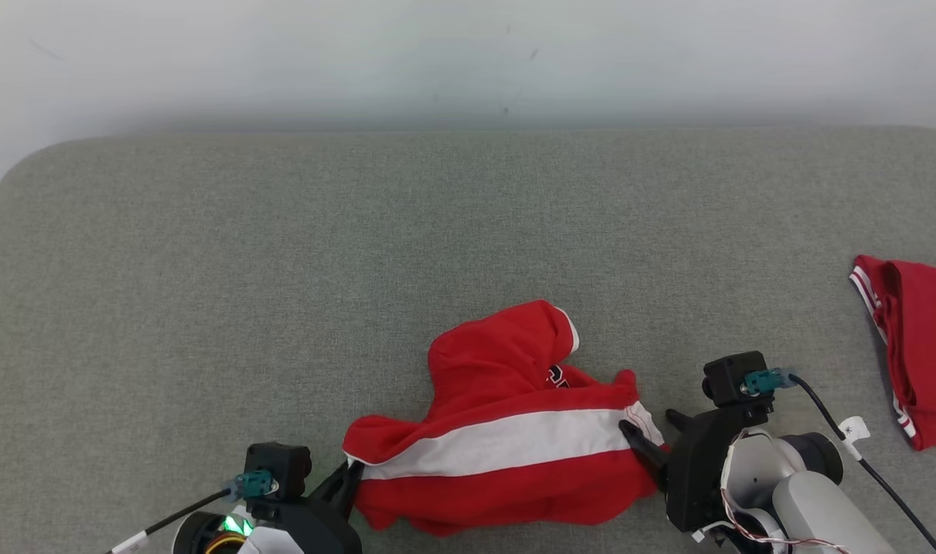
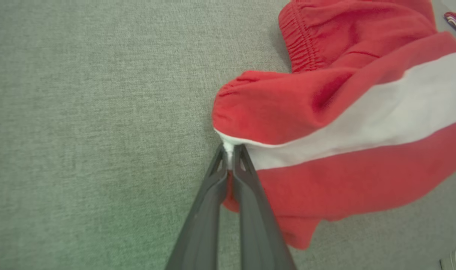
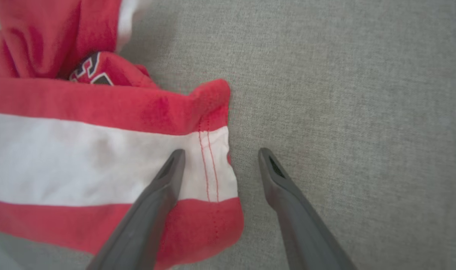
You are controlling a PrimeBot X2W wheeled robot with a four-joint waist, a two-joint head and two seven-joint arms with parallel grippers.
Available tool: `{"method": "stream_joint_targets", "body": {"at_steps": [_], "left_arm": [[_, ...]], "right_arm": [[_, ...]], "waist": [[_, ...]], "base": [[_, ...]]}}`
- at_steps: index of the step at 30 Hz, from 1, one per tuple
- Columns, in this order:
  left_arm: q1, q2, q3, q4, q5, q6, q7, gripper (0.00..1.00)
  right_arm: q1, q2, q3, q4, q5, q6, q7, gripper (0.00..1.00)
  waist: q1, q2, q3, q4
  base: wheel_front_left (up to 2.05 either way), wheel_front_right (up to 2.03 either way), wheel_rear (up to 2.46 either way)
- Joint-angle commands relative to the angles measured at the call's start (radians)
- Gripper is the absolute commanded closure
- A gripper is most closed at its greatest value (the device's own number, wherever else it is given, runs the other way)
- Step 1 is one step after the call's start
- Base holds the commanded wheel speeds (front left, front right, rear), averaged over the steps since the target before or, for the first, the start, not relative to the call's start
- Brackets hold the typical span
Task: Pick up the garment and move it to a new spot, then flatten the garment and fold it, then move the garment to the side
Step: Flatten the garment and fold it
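Head camera is looking steeply down over the grey surface [image 1: 206, 269]; both wrist cameras are peering close and low across it, sharing the red garment [image 1: 498, 362] from opposite ends.

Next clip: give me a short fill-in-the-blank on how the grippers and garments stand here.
The left gripper is ____ on the edge of the striped garment.
The right gripper holds its fingers ____, one over the hem, one over the grey surface.
The garment's broad stripe is ____.
A second red garment lies at the head view's ____ edge.
Missing: shut; open; white; right.
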Motion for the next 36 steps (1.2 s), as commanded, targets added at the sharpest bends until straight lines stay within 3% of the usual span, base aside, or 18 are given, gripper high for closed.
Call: {"method": "stream_joint_targets", "body": {"at_steps": [1, 6, 8, 9, 12, 14, 23, 33, 36], "left_arm": [[-0.01, 0.0, -0.001, 0.001, 0.008, 0.001, -0.005, 1.0], [-0.013, 0.008, 0.002, 0.003, 0.002, 0.001, -0.012, 1.0], [-0.013, 0.01, 0.002, 0.003, 0.001, 0.002, -0.014, 1.0], [-0.014, 0.011, 0.001, 0.003, 0.002, 0.003, -0.013, 1.0], [-0.019, 0.011, -0.003, 0.002, 0.001, 0.002, -0.014, 1.0], [-0.018, 0.012, -0.004, 0.002, 0.0, 0.004, -0.015, 1.0], [-0.016, 0.016, -0.007, 0.001, -0.006, 0.009, -0.019, 1.0], [-0.018, 0.022, -0.009, -0.005, -0.012, 0.015, -0.022, 1.0], [-0.019, 0.023, -0.011, -0.007, -0.015, 0.014, -0.021, 1.0]], "right_arm": [[0.009, 0.001, 0.002, -0.005, 0.007, -0.003, 0.003, 0.0], [0.008, -0.004, 0.007, -0.027, -0.001, -0.003, 0.022, 0.02], [0.007, -0.007, 0.008, -0.037, -0.02, -0.003, 0.013, 0.24], [0.007, -0.007, 0.005, -0.041, -0.031, -0.003, 0.008, 0.27], [0.01, -0.003, -0.002, -0.052, -0.067, -0.003, -0.008, 0.19], [0.017, 0.005, -0.005, -0.055, -0.076, -0.003, -0.002, 0.26], [0.039, 0.022, -0.001, -0.091, -0.075, -0.003, 0.029, 0.29], [0.075, 0.026, 0.004, -0.148, -0.085, -0.003, 0.054, 0.46], [0.078, 0.03, -0.001, -0.158, -0.081, -0.003, 0.065, 0.47]], "waist": [[-0.0001, -0.0001, 0.002, -0.001], [-0.0001, -0.0001, 0.012, -0.008], [-0.0001, -0.0001, 0.015, -0.01], [-0.0001, -0.0001, 0.016, -0.011], [-0.0001, -0.0001, 0.02, -0.011], [-0.0001, -0.0001, 0.021, -0.011], [-0.0001, -0.0001, 0.022, -0.01], [-0.0001, -0.0001, 0.027, -0.015], [-0.0001, -0.0001, 0.03, -0.016]], "base": [[0.0, 0.0, 0.0], [0.0, 0.0, 0.0], [0.0, 0.0, 0.0], [0.0, 0.0, 0.0], [0.0, 0.0, 0.0], [0.0, 0.0, 0.0], [0.0, 0.0, 0.0], [0.0, 0.0, 0.0], [0.0, 0.0, 0.0]]}}
